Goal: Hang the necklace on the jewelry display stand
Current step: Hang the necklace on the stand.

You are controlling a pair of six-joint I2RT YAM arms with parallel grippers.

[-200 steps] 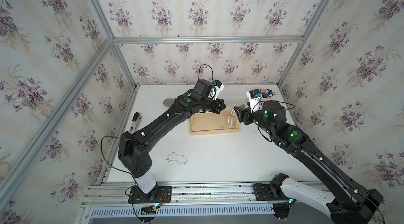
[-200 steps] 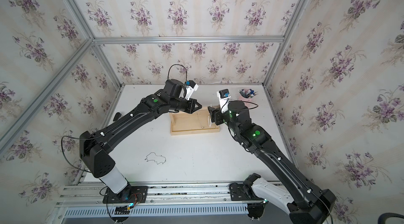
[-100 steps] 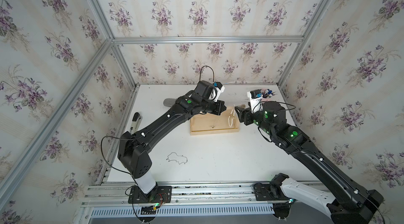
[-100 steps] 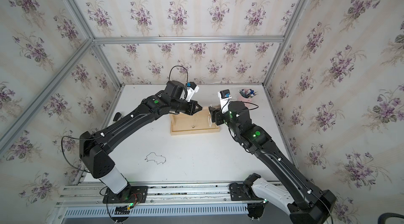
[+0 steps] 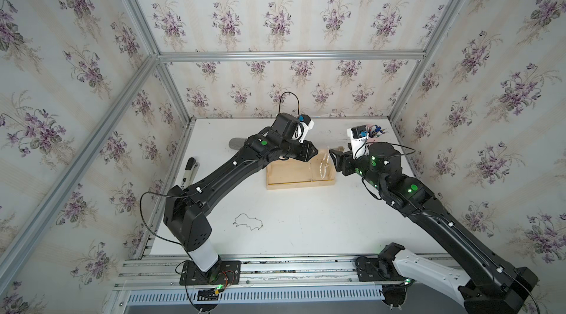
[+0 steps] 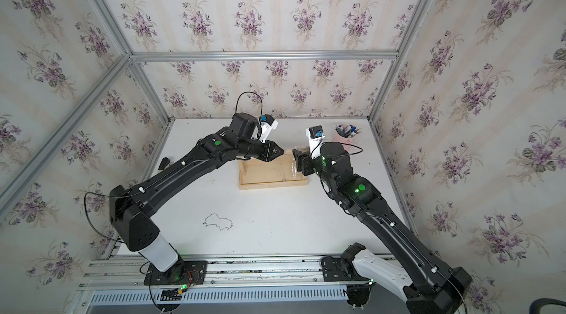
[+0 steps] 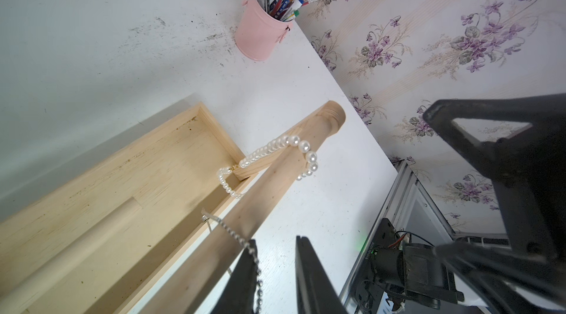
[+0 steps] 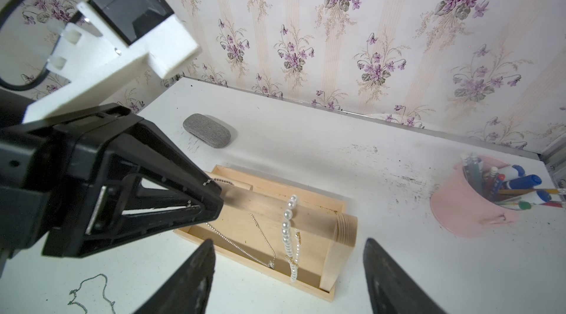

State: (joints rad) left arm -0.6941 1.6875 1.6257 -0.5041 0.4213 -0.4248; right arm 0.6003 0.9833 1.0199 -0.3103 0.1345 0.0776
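Observation:
The jewelry display stand (image 5: 294, 179) (image 6: 263, 179) is a light wooden tray with a round top rail (image 7: 275, 180). A thin silver necklace (image 7: 232, 236) (image 8: 242, 251) drapes over that rail, its pendant hanging above the tray. My left gripper (image 7: 277, 240) (image 5: 315, 153) (image 6: 281, 152) hovers at the rail, open a little, with the chain resting against one finger (image 7: 248, 266). A pearl necklace (image 7: 275, 144) (image 8: 288, 220) (image 5: 323, 168) hangs nearer the right upright (image 8: 340, 242). My right gripper (image 8: 288, 240) (image 5: 332, 156) (image 6: 294, 154) stands wide open beside that upright, holding nothing.
A dark chain (image 5: 248, 222) (image 6: 218, 221) lies loose on the white table in front of the stand. A pink cup of pens (image 7: 260, 30) (image 8: 471, 205) stands at the back right. A grey case (image 8: 206, 130) lies behind the stand, and a stapler (image 5: 190, 171) at the left edge.
The left gripper's jaws have parted from shut, letting go of the silver chain, and its tip has shifted slightly right along the rail. The right arm has not moved.

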